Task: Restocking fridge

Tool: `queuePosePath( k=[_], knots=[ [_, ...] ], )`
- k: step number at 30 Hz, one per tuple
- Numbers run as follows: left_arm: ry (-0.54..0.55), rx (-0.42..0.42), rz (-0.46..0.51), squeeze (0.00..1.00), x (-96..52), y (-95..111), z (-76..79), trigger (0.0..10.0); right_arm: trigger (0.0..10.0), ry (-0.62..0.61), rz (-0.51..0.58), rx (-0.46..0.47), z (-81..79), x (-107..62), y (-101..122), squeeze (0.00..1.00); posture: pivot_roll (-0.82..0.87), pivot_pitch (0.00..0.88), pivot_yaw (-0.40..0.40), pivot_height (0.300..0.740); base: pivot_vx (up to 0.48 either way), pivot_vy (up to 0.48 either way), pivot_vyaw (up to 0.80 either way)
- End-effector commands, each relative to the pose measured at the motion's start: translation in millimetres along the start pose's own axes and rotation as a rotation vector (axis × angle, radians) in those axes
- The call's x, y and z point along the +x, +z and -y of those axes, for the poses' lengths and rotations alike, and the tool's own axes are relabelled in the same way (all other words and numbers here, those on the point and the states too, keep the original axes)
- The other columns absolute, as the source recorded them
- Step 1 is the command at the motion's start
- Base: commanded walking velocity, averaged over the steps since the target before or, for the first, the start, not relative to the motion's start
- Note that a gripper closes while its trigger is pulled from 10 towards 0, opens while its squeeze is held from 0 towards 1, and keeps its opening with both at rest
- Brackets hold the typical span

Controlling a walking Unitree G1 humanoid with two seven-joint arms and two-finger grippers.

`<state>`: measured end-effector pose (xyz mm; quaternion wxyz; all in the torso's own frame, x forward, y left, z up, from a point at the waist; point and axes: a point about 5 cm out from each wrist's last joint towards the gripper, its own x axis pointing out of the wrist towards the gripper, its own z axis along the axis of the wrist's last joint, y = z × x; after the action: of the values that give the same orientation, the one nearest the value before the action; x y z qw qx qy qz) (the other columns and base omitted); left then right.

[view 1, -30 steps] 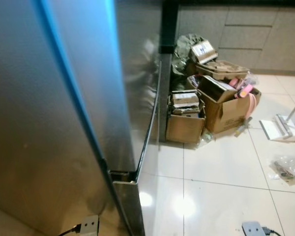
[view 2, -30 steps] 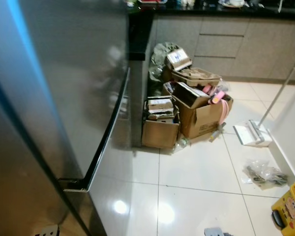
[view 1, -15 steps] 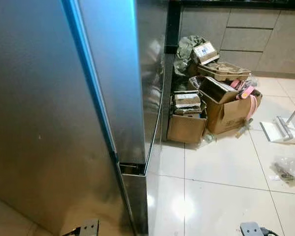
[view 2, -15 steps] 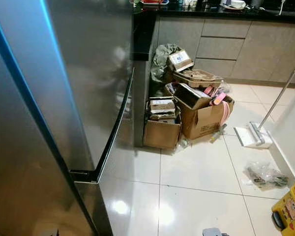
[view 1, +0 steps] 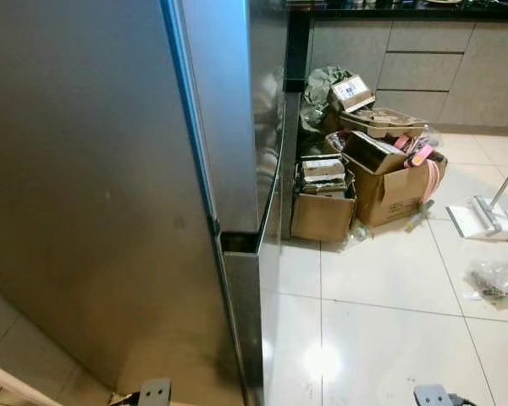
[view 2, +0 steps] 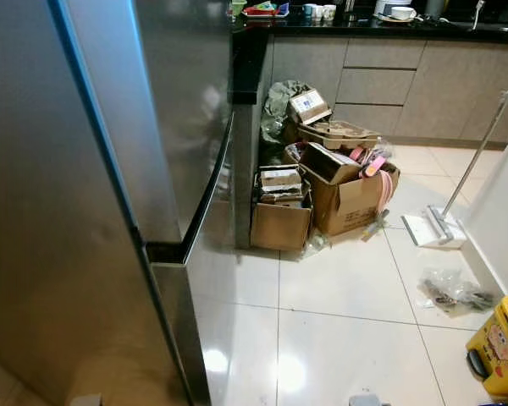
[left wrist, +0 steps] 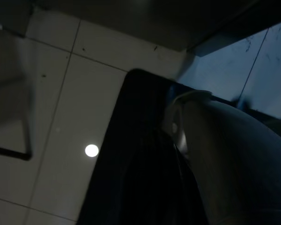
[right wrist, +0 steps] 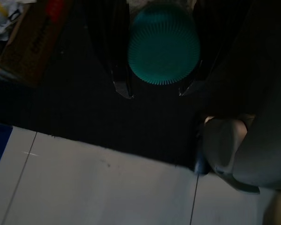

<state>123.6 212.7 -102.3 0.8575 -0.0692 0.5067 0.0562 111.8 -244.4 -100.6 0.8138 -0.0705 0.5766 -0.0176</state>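
A stainless-steel fridge (view 2: 85,194) was seen close on the robot's left, its doors closed, a long dark handle (view 2: 207,199) running along the door edge. Beyond its far side, cardboard boxes (view 2: 326,199) stuffed with clutter were piled on the white tiled floor (view 2: 339,296), against a dark counter (view 2: 356,19) with grey drawers. A white floor mop (view 2: 436,227) was noted to the right of the boxes, a crumpled plastic bag (view 2: 453,292) nearer, and a yellow container (view 2: 499,347) at the right edge.

In the right wrist view, a teal ribbed cap (right wrist: 164,44), apparently a bottle's top, was seen clamped between the two black fingers of the right gripper (right wrist: 155,90), held in shadow above the floor.

The left wrist view was very dark; floor tiles and a pale rounded part were made out. Whether the left gripper was released or clenched could not be told.
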Motion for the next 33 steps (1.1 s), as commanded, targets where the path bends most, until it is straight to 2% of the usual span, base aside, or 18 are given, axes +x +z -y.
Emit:
queuePosePath(
  k=[1,17,24,33],
  knots=[
    [-0.003,0.007,-0.035,0.00,-1.1,-9.2,1.8,10.0,10.0,-0.009,0.025,-0.011,4.1,0.0,8.8,0.00,-0.05,0.000,-0.028,0.740,-0.345,0.000,0.00],
    [-0.036,-0.001,-0.034,0.00,-1.2,-9.5,3.5,10.0,10.0,-0.009,0.029,-0.008,3.9,0.1,10.2,0.00,-0.05,0.000,-0.029,0.740,-0.039,0.000,0.00],
    [-0.037,-0.005,-0.035,0.00,-1.3,-9.1,2.2,10.0,10.0,0.001,0.029,-0.021,3.4,0.1,11.1,0.00,-0.06,0.000,-0.028,0.740,0.000,-0.393,0.00],
    [-0.042,-0.009,-0.037,0.00,-1.4,-9.4,2.4,10.0,10.0,0.048,0.030,-0.038,-1.0,0.4,11.2,0.00,-0.06,0.000,-0.025,0.740,0.000,-0.465,0.74]
  ],
)
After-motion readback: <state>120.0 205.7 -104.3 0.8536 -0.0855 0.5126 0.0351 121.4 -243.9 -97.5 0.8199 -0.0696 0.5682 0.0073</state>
